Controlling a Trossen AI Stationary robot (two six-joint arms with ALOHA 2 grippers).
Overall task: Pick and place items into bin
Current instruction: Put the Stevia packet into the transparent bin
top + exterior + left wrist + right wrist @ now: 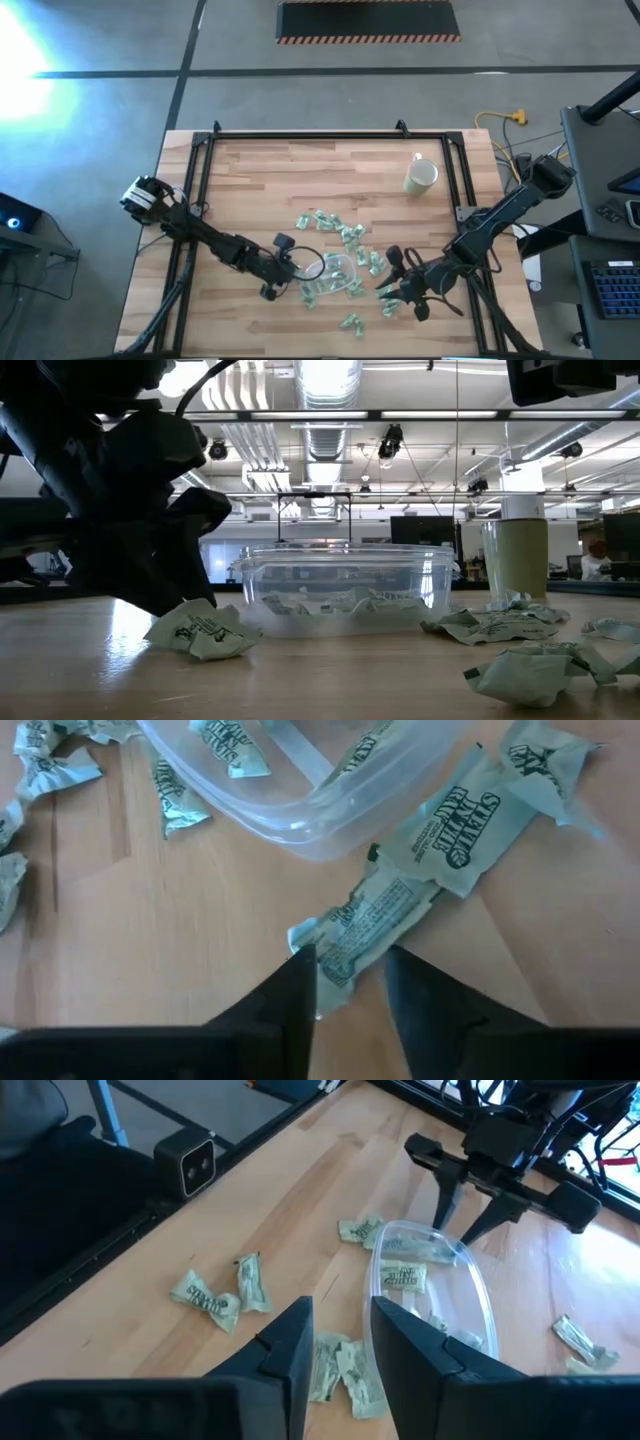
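Pale-green wrapped pieces lie scattered on the wooden table around the bin [338, 268], a clear oval container with a few pieces inside [402, 1275]. My left gripper [350, 960] is open at the bin's left side, low over the table. Its fingertips stand on either side of one end of a printed piece [372, 920] that lies flat beside the bin's rim [330, 830]. The low view shows that piece [200, 630] under the dark gripper [130, 510]. My right gripper [342, 1312] is open and holds nothing. It hovers right of the bin above two pieces [340, 1370]. My left gripper comes down slanting from the table's left, its fingers across the end [325, 955] of the printed piece. One fingertip [300, 970] overlaps the wrapper's corner; I cannot tell whether it touches. The piece lies flat on the table.
A cream mug [421, 176] stands far right on the table. More pieces lie behind the bin [335, 225] and near the front edge [350, 322]. A black frame [300, 135] edges the table. Bare wood lies to the left and far side.
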